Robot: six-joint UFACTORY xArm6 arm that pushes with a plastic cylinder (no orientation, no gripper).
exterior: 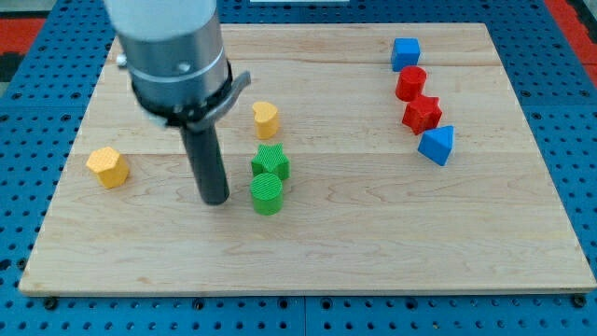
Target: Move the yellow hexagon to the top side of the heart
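The near edge of the wooden board (308,285) is lying closest to the camera, bare along the view's bottom. My tip (216,200) is resting on the board just left of the green cylinder (267,193), with a small gap showing between them. There are no jaws on this rod, so nothing is spreading or pinching; it is simply standing upright under the grey arm housing (173,56).

The green cylinder is touching a second green block (270,163), star-like in shape, which is sitting right behind it toward the view's top. Above that, near but apart, the yellow heart (266,119) is sitting alone.

The yellow hexagon (108,167) is lying well to the left of my tip, near the board's left edge, and well apart from the heart, lower and to its left.

Far across at the view's right, four blocks are forming a slanting line: a blue cube (406,53) at the top, a red cylinder (410,84), a red star (422,115), then a blue triangle (437,145).
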